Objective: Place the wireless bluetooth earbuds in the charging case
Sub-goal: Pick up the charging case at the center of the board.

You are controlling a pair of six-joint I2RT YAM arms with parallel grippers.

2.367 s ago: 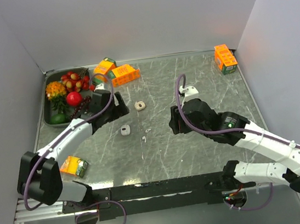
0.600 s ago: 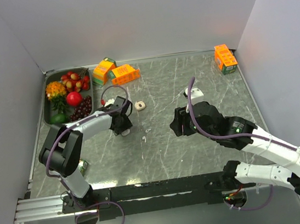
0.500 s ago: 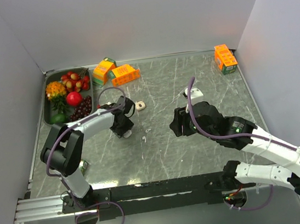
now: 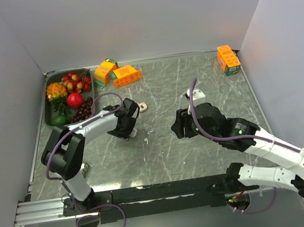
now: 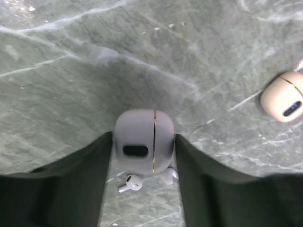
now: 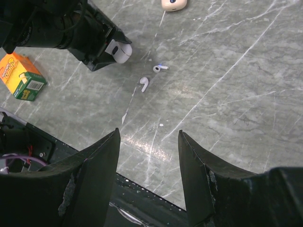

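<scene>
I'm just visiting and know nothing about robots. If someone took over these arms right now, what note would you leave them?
Left gripper: partly open around the grey case, which lies on the table and looks shut.
Right gripper: open, empty, above the table.
Earbuds: two lie loose beside the grey case; the right wrist view shows two on the table, possibly the same pair.
Beige case: sits apart.
Done: no earbud is in a case.
Left: open the case, insert the earbuds.

White-shelled left arm point(image 4: 89, 126) and right arm point(image 4: 280, 150) with black joints, looping purple cables point(image 4: 192, 97), black base rail point(image 4: 162, 190) along the lower frame.
</scene>
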